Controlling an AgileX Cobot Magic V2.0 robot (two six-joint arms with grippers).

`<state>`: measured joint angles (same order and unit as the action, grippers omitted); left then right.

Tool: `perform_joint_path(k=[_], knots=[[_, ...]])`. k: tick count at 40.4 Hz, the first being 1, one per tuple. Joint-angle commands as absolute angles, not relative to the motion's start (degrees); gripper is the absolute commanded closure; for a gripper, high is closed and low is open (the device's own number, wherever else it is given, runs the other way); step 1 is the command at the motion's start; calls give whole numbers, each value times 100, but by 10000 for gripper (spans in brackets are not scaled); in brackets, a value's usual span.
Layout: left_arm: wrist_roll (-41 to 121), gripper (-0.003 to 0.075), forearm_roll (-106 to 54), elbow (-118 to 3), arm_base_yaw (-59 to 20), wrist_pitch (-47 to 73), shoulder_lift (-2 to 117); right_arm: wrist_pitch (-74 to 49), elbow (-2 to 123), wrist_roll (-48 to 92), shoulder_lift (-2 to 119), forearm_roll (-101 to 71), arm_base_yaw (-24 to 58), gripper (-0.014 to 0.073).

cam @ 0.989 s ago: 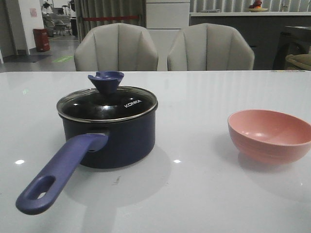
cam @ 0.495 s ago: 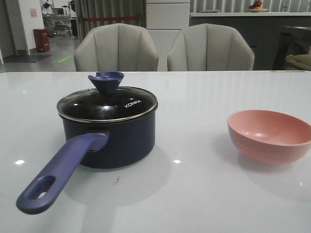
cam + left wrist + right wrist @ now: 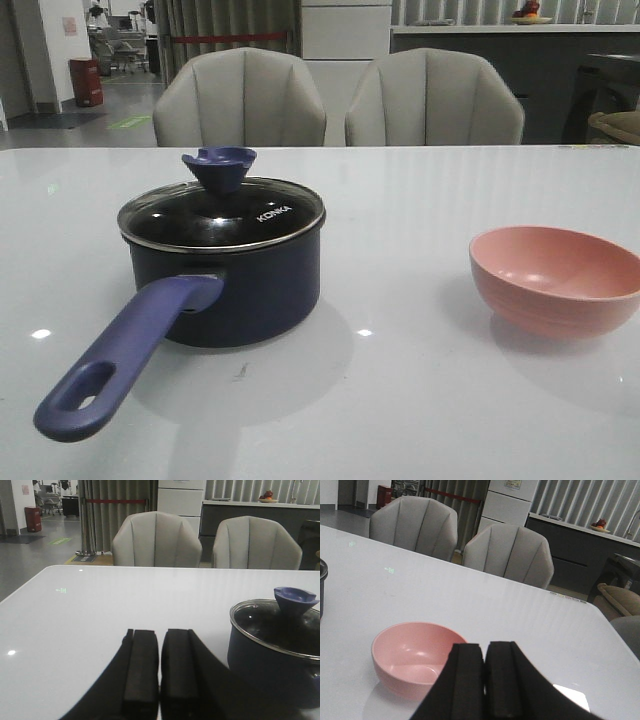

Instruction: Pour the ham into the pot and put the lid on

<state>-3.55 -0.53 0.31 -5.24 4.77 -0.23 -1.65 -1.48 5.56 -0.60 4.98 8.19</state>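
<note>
Two grippers, both with fingers pressed together and holding nothing: the left gripper (image 3: 160,680) sits near the pot (image 3: 235,285), the right gripper (image 3: 485,680) near the pink bowl (image 3: 555,280). On the table (image 3: 400,400) the pot stands at about 9 o'clock, handle (image 3: 120,355) pointing to 7 o'clock; the bowl is at 3 o'clock, well apart. The lid (image 3: 222,212) already rests on the pot. No ham is visible in the bowl from either view. The likely risks: pouring would land on the glass unless the lid comes off first; its flared knob (image 3: 219,166) could slip from a narrow pinch; tipping a smooth bowl could let it slide.
</note>
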Motion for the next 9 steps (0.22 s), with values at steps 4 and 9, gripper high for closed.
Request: perform_joint_path(k=[4,9], knots=[[-405,607,-58,149,-557,0,-129,319,-125,562,-170,573,790,447],[-405,607,-58,149,-557,0,-129,319,-125,562,-170,573,790,447]])
